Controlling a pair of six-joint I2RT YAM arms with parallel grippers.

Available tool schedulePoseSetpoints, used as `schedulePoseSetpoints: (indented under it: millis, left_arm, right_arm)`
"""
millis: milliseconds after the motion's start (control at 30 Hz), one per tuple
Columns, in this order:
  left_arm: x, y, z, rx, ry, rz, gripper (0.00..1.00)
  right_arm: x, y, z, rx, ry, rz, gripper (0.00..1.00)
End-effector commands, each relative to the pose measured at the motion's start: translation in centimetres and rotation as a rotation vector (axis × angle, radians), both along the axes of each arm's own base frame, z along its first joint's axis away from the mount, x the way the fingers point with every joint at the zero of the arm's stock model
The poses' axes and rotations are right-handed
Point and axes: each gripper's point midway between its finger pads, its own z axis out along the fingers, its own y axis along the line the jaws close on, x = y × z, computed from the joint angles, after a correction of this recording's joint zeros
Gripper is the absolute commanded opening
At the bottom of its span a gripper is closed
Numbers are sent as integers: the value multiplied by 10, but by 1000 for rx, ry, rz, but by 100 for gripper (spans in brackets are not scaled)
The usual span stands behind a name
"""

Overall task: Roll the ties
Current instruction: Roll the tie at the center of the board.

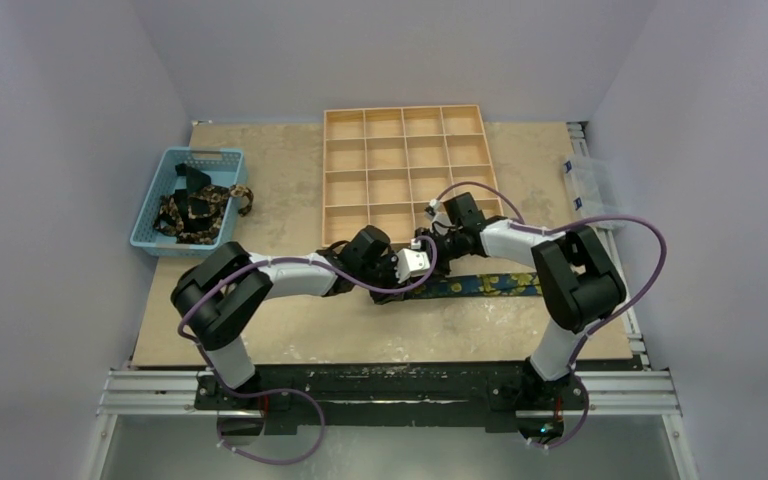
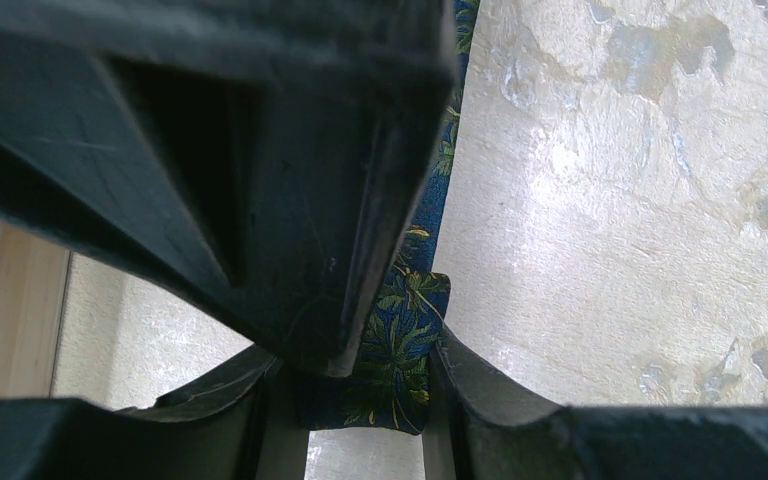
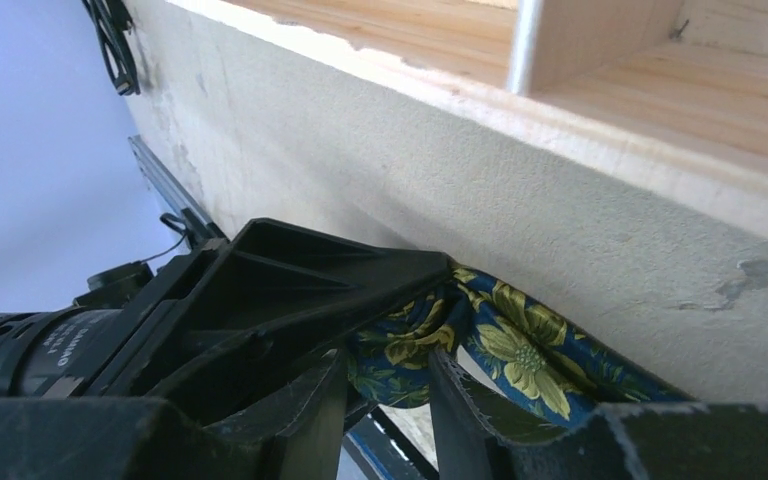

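the tie (image 1: pixel 490 285) lies flat on the table (image 1: pixel 290 325), just in front of the wooden tray (image 1: pixel 326 170), with its end toward the left arm folded over. the left gripper (image 2: pixel 360 352) is clamped across that fold, a finger pressed against each edge. the right gripper (image 3: pixel 388 365) crowds the same spot with its jaws parted and cloth bunched loosely in the gap (not pinched, as far as i can see). with both tools this close, their fingers could knock together. the bunched cloth could get wound in crooked, giving a lopsided roll. if the left grip slips, the fold will likely spring open. more ties wait in the blue basket (image 1: pixel 160 190).
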Motion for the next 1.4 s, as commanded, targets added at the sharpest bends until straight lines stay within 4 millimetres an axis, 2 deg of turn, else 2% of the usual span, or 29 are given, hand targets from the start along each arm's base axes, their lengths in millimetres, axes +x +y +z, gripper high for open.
schedulePoseSetpoints:
  millis: [0, 67, 167, 267, 300, 333, 367, 400, 467, 600, 767, 867, 1000, 1367]
  left_arm:
    - [-19, 14, -30, 72, 83, -8, 26]
    - [-18, 13, -29, 66, 81, -3, 27]
    - [-17, 12, -29, 60, 82, -2, 27]
    - [-16, 11, -29, 57, 83, 2, 26]
    - [-16, 11, -29, 58, 82, 3, 26]
    - [-16, 11, -29, 60, 82, 3, 27]
    - [-17, 11, -30, 62, 83, 2, 26]
    - [-17, 12, -30, 63, 84, 1, 27]
    - [-17, 12, -30, 64, 83, 2, 27]
    - [-17, 12, -31, 63, 85, 4, 27]
    - [-16, 11, -31, 57, 87, 11, 27]
    - [-16, 11, -31, 55, 91, 21, 27]
    - [-17, 12, -34, 56, 98, 30, 27]
    - [-18, 15, -36, 60, 93, 39, 27]
  right_arm:
    - [-3, 8, -7, 55, 13, 16, 32]
    - [-6, 6, -12, 49, 22, 23, 27]
    - [-13, 3, -17, 43, 34, 33, 25]
    - [-17, -1, -24, 22, 35, 34, 14]
    - [-19, -2, -26, 18, 44, 36, 13]
    - [-20, -2, -27, 17, 51, 40, 18]
    - [-21, -3, -26, 11, 51, 38, 30]
    - [-21, -4, -24, 7, 44, 35, 37]
    - [-22, -5, -17, 12, 31, 30, 43]
    - [-23, -2, -9, 43, 25, 15, 39]
    - [-26, 0, -14, 67, 52, 5, 33]
    - [-30, -1, -14, 66, 67, 11, 40]
    - [-34, -3, -9, 66, 65, 6, 43]
    - [-31, -5, 5, 149, 44, -104, 38]
